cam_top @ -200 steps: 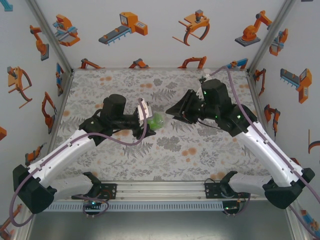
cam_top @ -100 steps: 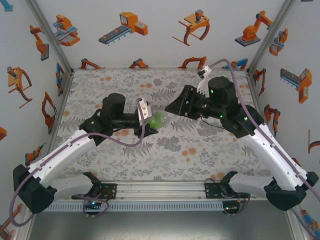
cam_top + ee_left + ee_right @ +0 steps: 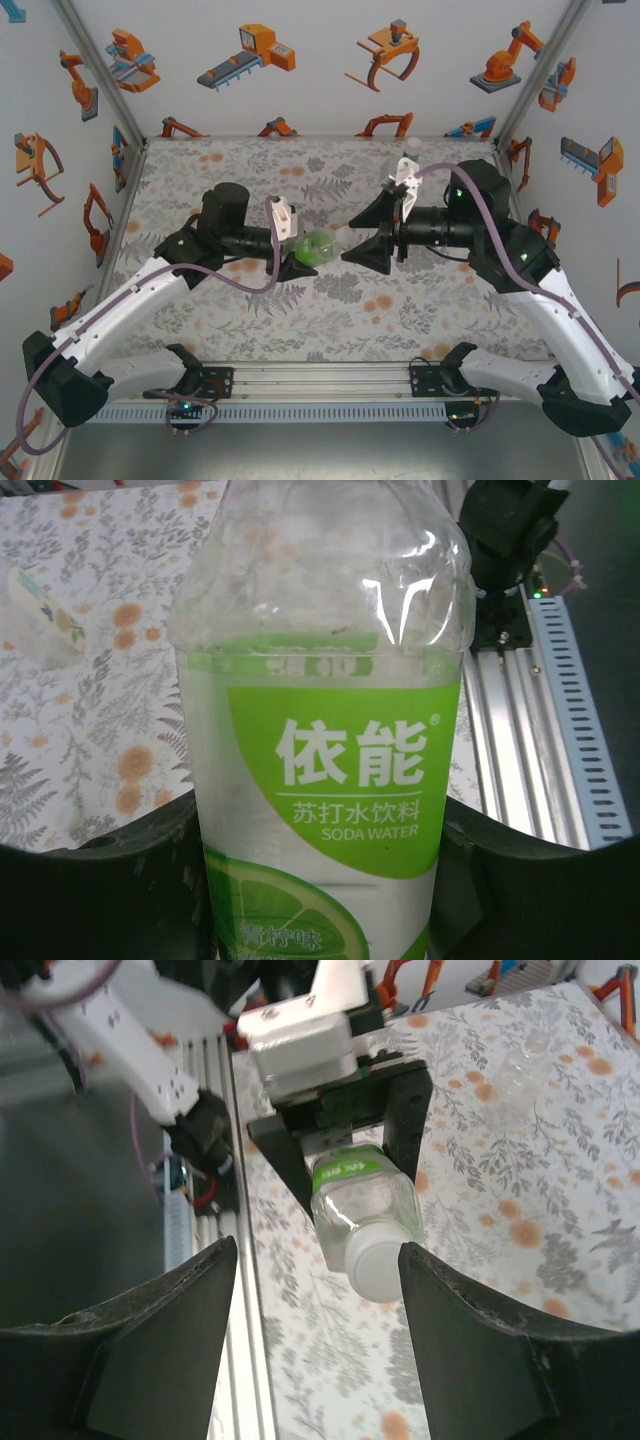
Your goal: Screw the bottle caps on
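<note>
The left claw [image 3: 300, 252] squeezes the bottle [image 3: 320, 780] tight, and its white cap [image 3: 378, 1266] sits just in front of the wide-open right claw [image 3: 348, 241].

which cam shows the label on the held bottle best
Left wrist: the label faces it up close, with the print readable. Right wrist catches a green strip of it between the holding fingers. Top external renders the bottle as a small green blur.
</note>
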`<action>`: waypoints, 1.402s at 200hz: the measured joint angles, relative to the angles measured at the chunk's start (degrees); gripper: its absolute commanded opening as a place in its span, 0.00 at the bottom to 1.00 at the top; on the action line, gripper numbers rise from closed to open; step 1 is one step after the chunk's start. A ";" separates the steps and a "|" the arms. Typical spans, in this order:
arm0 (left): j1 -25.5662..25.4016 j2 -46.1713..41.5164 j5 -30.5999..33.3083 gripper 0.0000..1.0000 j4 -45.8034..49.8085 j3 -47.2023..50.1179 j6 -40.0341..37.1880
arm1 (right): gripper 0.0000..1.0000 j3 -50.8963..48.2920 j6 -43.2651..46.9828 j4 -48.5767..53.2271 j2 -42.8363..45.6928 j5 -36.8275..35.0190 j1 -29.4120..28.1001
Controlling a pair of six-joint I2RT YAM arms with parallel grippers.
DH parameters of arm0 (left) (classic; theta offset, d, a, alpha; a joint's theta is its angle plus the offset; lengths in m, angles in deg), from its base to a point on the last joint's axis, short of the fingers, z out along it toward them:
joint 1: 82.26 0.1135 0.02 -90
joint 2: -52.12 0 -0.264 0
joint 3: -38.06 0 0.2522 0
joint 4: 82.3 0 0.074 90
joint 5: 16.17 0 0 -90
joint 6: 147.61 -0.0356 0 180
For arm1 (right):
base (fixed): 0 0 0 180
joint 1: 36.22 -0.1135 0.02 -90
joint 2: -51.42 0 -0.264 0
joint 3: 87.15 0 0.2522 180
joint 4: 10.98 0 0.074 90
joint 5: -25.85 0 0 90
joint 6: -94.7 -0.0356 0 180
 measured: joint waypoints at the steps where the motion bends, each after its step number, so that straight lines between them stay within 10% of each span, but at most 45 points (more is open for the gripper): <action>1: 0.00 0.00 -0.07 0.00 0.11 -0.02 0.00 | 0.61 0.09 0.48 0.26 -0.04 0.11 0.00; 76: -0.11 -0.02 -5.07 0.00 9.16 -1.11 -1.49 | 0.60 1.68 23.08 8.24 -1.42 7.10 -0.07; 280: -0.39 -0.92 -7.54 0.00 12.00 -1.11 -2.36 | 0.38 -3.26 26.05 5.25 -2.49 8.94 -1.51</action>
